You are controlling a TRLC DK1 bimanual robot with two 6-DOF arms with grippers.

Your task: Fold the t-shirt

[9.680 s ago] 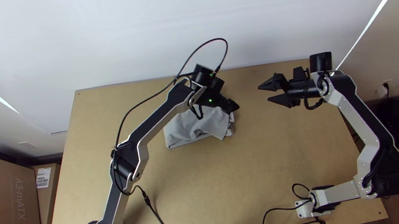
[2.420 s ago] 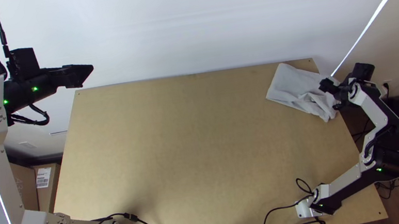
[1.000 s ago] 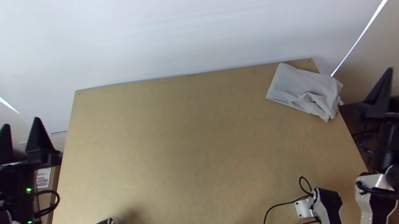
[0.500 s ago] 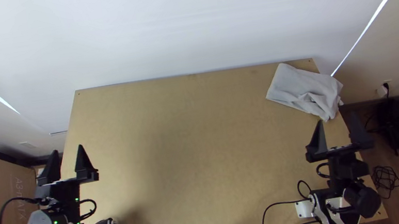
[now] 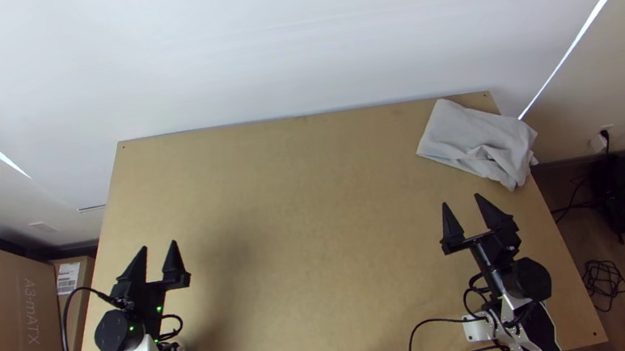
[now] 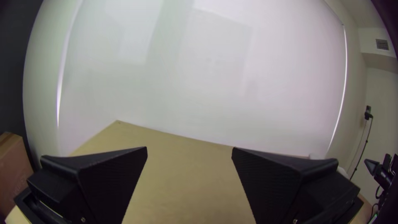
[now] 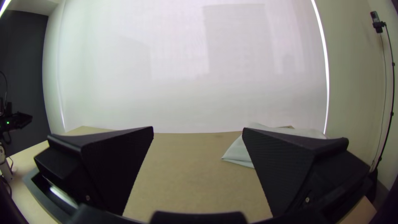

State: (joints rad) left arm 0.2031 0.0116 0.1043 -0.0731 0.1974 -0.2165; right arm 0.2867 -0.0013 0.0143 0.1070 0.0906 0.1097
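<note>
I've got my left gripper (image 5: 159, 246) over the left part of the desk (image 5: 308, 200), its jaws spread wide with nothing between them. My right gripper (image 5: 461, 200) is over the right part, pointing the same general way, away from the arm bases; those jaws are wide too, and hold nothing. The t-shirt (image 5: 465, 129) lies beyond the right jaws and off to their right, apart from them, at the desk's far right corner, and well apart from the left jaws. From up here I see it as a compact, folded bundle, fairly smooth at the end toward the far edge, rumpled at the other, with part of it sticking out past the side edge. Farther out, ahead of both sets of jaws, I see a white wall (image 5: 293, 39); left of the left jaws there's a cardboard box (image 5: 14, 315).
</note>
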